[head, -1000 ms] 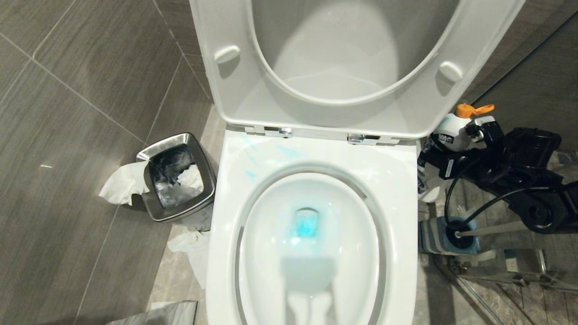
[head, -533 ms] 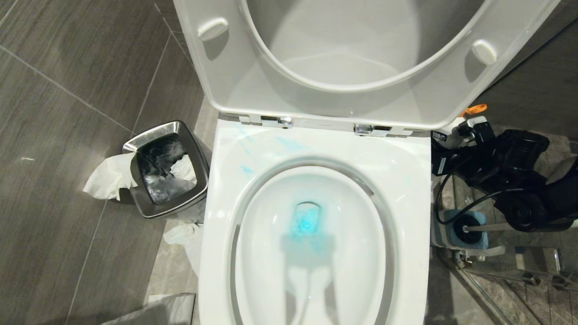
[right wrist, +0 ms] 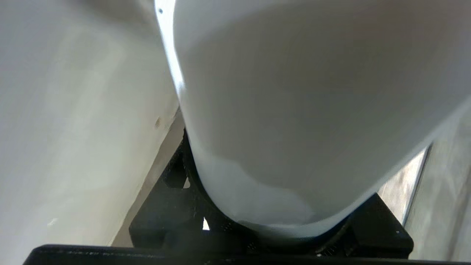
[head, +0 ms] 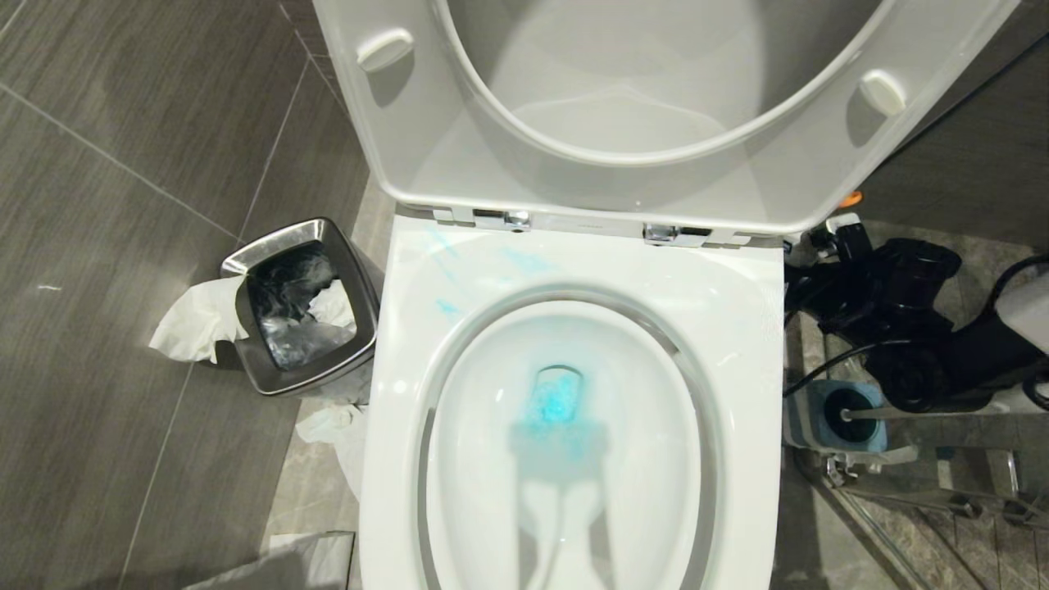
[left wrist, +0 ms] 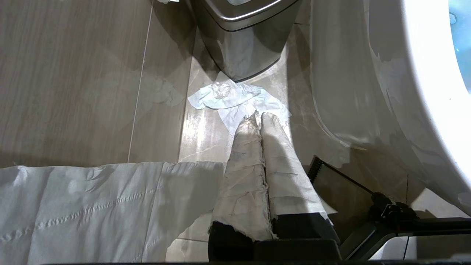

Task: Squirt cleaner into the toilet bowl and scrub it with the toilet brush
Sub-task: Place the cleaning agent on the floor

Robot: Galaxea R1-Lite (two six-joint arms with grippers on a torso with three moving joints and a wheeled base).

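- Right wrist view first: the right gripper is clamped on a white bottle. The rounded body fills nearly the whole shot, with black jaw parts hugging both sides.
- No writing to read on that bottle. The side facing the camera is plain white.
- From the head view, that arm sits low on the floor just past the right edge of the toilet bowl, near its back right corner. A bit of orange cap pokes out from behind the raised lid.
- Just in front of that arm is the toilet brush. Its black head is parked in the blue-grey holder on the floor, and the handle leans away from the bowl.
- The left gripper has its paper-wrapped fingers pressed together, holding nothing. It hangs over the floor beside the bowl's left outer wall, above a crumpled tissue.
- The cleaner shows as turquoise in the water at the bottom of the bowl, plus thin smears on the rim's back left corner.
- A steel waste bin stands left of the bowl, with tissue hanging over its edge.
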